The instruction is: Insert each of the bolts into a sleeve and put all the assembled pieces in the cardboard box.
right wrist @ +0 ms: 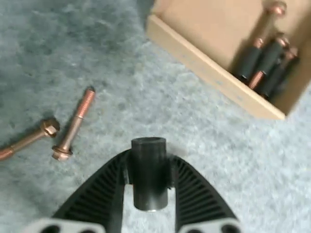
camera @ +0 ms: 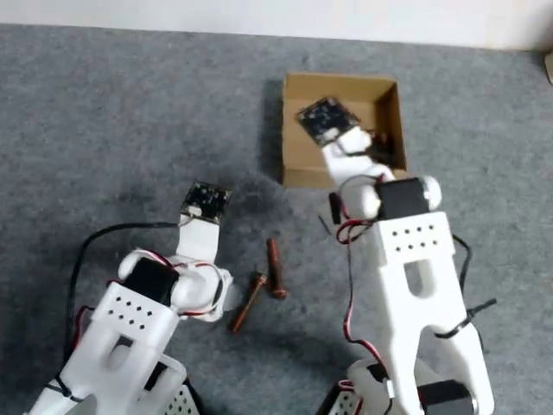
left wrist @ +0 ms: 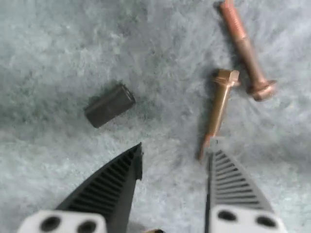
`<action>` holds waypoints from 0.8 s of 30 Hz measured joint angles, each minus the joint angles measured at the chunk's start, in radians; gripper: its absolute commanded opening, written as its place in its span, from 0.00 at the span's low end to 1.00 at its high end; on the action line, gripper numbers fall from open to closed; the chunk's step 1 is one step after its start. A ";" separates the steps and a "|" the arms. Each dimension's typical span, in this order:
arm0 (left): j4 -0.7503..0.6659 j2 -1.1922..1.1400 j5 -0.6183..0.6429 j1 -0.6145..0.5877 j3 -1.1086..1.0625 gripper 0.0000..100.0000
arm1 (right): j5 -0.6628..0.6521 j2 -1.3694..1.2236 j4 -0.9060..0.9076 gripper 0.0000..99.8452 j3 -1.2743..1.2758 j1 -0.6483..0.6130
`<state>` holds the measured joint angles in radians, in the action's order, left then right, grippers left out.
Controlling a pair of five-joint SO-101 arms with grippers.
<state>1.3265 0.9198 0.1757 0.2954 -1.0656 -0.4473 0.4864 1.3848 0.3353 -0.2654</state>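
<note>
The right claw [right wrist: 149,160] was closed on a dark sleeve [right wrist: 148,182], which lay roughly level between its fingers, over the grey carpet [camera: 130,112] just on the near side of the box [camera: 341,79]. The box sat at the far middle of the carpet, and several assembled pieces [right wrist: 265,60], dark sleeves with copper bolts through them, lay together against one inner wall. The left claw [left wrist: 175,150] was partly open with nothing in it, low over the carpet between the two arms. A loose sleeve [left wrist: 109,105] lay on its side on the carpet just beyond the claw's fingers, apart from them. Two bare copper bolts lay on the carpet between the arms, nearer than the box. The left bolt [camera: 248,301] lay slanted with its head toward the right bolt [camera: 276,268], and the two heads lay close together. In the left wrist view the threaded tip of the left bolt [left wrist: 219,114] lay just beside one finger of the open claw; whether they touched could not be told. The right bolt [left wrist: 245,48] lay farther from that claw, its threaded end pointing toward the box.
</note>
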 measured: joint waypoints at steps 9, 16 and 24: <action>0.000 0.000 -0.060 0.163 -0.017 0.27 | 0.002 0.117 -0.021 0.01 0.170 0.032; 0.000 0.000 -0.060 0.264 -0.017 0.27 | 0.002 0.203 -0.028 0.01 0.281 0.031; -0.103 0.000 -0.060 0.273 -0.103 0.27 | 0.002 0.281 -0.133 0.01 0.434 0.029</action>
<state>1.2236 0.9198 0.1158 0.5685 -1.1684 -0.4457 0.7672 1.2513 0.7695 -0.2363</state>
